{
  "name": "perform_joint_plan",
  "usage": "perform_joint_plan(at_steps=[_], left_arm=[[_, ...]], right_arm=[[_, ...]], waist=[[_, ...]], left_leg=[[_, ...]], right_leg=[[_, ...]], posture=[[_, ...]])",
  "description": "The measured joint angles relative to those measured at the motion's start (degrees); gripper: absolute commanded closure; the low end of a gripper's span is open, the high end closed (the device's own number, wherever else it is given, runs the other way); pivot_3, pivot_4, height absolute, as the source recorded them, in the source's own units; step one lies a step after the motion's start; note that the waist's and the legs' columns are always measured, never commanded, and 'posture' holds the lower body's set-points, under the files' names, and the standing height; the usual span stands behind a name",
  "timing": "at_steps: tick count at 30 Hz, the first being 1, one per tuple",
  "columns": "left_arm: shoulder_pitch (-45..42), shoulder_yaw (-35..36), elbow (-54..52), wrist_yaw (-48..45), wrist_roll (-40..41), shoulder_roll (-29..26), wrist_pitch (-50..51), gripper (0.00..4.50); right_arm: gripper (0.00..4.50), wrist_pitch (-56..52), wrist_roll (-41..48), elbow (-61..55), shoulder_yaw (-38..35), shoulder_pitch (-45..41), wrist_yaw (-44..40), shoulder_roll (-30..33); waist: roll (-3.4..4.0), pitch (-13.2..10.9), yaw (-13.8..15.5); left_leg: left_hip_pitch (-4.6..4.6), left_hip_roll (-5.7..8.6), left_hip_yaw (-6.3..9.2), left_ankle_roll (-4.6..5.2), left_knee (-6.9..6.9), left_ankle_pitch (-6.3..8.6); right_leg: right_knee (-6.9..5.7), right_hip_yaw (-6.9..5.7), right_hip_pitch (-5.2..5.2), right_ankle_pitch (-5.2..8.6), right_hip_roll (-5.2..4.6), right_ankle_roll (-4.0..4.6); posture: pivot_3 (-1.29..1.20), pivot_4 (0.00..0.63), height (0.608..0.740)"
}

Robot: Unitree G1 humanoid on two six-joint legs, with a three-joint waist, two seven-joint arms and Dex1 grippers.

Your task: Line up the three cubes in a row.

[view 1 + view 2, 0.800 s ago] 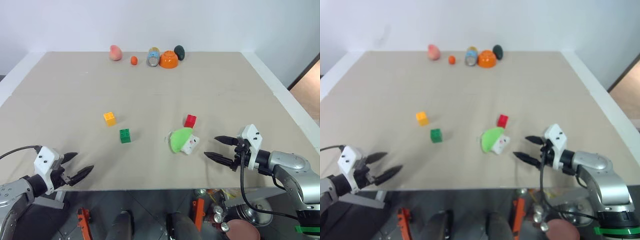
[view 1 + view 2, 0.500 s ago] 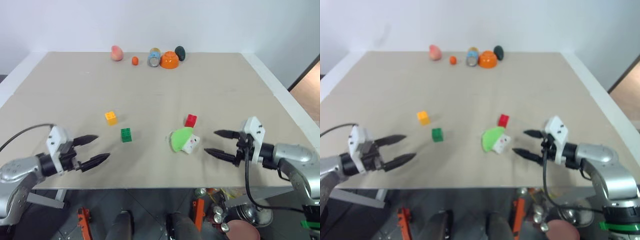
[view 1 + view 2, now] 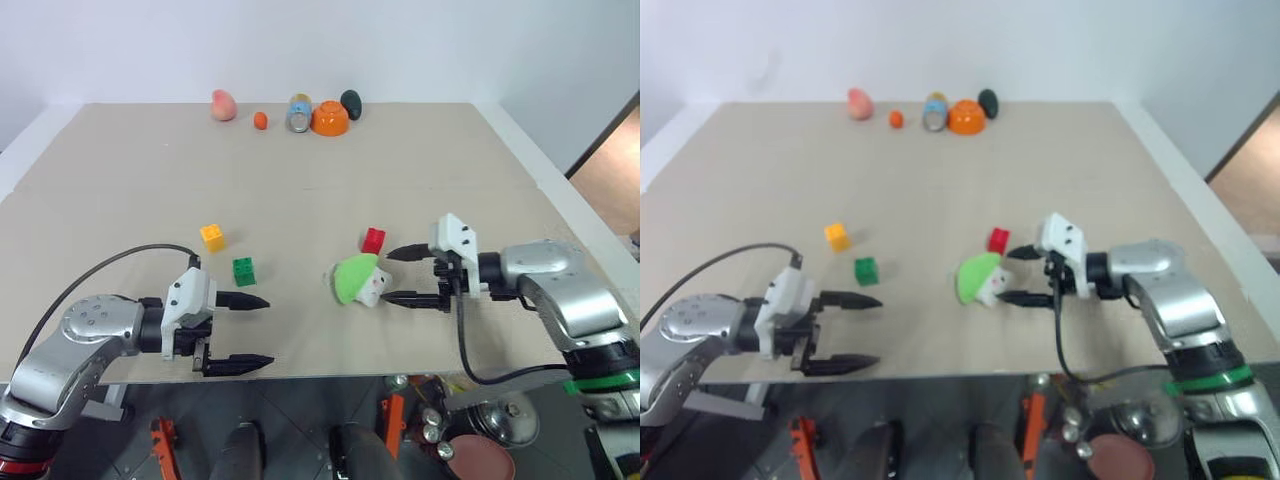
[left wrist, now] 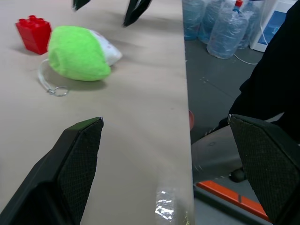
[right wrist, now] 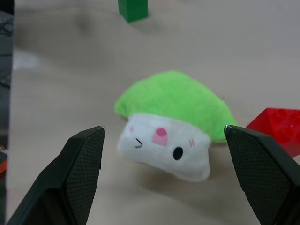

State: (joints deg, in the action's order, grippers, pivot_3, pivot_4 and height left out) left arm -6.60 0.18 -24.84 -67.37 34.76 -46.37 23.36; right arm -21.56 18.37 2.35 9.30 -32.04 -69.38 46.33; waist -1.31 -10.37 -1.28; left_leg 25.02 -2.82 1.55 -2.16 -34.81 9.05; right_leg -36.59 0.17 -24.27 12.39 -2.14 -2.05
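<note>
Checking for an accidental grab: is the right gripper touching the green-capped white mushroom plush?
Apart. In the right wrist view the open right gripper frames the green-capped white mushroom plush, with bare table showing between the left black finger and the toy.

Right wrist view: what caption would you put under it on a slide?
Open right gripper facing a green-capped mushroom toy, red cube beside it, green cube beyond.

I'm looking at a test lab: a bare beige worktop [image 3: 420, 170] against white walls, toy props [image 3: 285, 110] at its far edge, water jugs [image 4: 225, 28] on the floor.
</note>
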Motion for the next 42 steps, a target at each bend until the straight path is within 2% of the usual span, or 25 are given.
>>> perform_joint_plan(at_steps=[9, 10, 21, 28, 33, 35, 38, 40, 42], left_arm=[[-0.3, -0.3, -5.2, 4.6, 1.0, 0.3, 3.5, 0.10], [-0.6, -0.3, -5.4, 5.1, 1.2, 0.3, 4.1, 0.00], [-7.3, -0.6, -5.1, 6.8, 2.4, 1.0, 6.5, 0.00], [-10.9, -3.3, -2.5, 5.1, 1.7, 3.5, 5.9, 0.00], [-14.1, -5.5, 1.2, 1.5, 0.5, 4.2, 4.5, 0.00], [-14.7, -6.0, 3.5, -0.1, -0.3, 4.3, 3.6, 0.00], [-15.4, -6.6, 6.9, -1.7, -1.1, 5.3, 1.9, 0.00], [-16.4, -6.6, 10.6, -1.1, -2.3, 8.6, -0.2, 0.00], [-16.9, -6.6, 13.0, -0.1, -2.7, 11.0, -1.0, 0.00]], right_arm=[[0.29, 4.9, -5.3, 6.4, 4.9, -4.0, -3.1, -5.1], [0.83, 5.3, -5.9, 6.5, 5.6, -4.0, -3.2, -5.4], [4.49, 7.1, -7.9, 4.8, 5.7, -0.1, -2.4, -8.0], [4.49, 4.8, -7.3, 0.7, 3.7, 3.9, 0.5, -8.9], [4.49, -1.9, -3.5, -6.1, -0.8, 8.5, 4.1, -8.4], [4.49, -5.0, 0.3, -11.6, -5.0, 12.3, 4.5, -6.2], [4.49, -8.9, 6.0, -17.3, -15.5, 15.0, 5.9, -2.1], [4.49, -9.9, 8.3, -19.0, -25.3, 14.7, 10.4, -0.8], [4.49, -10.1, 8.4, -18.8, -30.0, 14.1, 14.4, -0.8]], waist=[[0.00, 0.0, 0.1], [0.00, 0.0, 0.1], [-0.03, 0.0, 0.0], [-0.07, 0.0, -0.1], [-0.07, 0.0, 0.2], [-0.04, 0.0, 0.3], [0.00, 0.0, 0.3], [-0.05, 0.0, 0.3], [-0.13, 0.0, 0.2]], left_leg=[[-0.02, -0.04, 0.01, 0.00, -0.16, 0.00], [-0.05, -0.04, 0.01, 0.00, -0.18, 0.00], [-0.50, -0.19, -0.03, 0.00, -0.23, 0.00], [-0.58, -0.26, -0.05, 0.00, -0.23, 0.00], [-0.57, -0.26, -0.03, 0.00, -0.23, 0.00], [-0.52, -0.23, -0.09, 0.00, -0.24, 0.00], [-0.43, -0.18, -0.24, -0.01, -0.32, 0.00], [-0.44, -0.20, -0.29, 0.02, -0.50, 0.05], [-0.45, -0.22, -0.30, 0.03, -0.57, 0.05]], right_leg=[[-0.25, 0.04, -0.01, 0.00, 0.07, 0.00], [-0.30, 0.05, -0.01, 0.00, 0.08, 0.01], [-0.46, 0.18, 0.29, -0.01, 0.26, 0.15], [-0.48, 0.29, 0.35, -0.01, 0.40, 0.18], [-0.52, 0.36, 0.35, -0.02, 0.48, 0.23], [-0.52, 0.51, 0.31, 0.00, 0.47, 0.19], [-0.51, 0.71, 0.24, -0.02, 0.44, 0.10], [-0.51, 0.74, 0.28, -0.04, 0.45, 0.09], [-0.51, 0.74, 0.29, -0.07, 0.47, 0.11]], posture=[[0.00, 0.150, 0.738], [0.00, 0.150, 0.738], [0.00, 0.150, 0.738], [0.00, 0.150, 0.738], [0.00, 0.150, 0.738], [0.00, 0.150, 0.738], [0.00, 0.150, 0.738], [0.00, 0.150, 0.738], [0.00, 0.150, 0.738]])
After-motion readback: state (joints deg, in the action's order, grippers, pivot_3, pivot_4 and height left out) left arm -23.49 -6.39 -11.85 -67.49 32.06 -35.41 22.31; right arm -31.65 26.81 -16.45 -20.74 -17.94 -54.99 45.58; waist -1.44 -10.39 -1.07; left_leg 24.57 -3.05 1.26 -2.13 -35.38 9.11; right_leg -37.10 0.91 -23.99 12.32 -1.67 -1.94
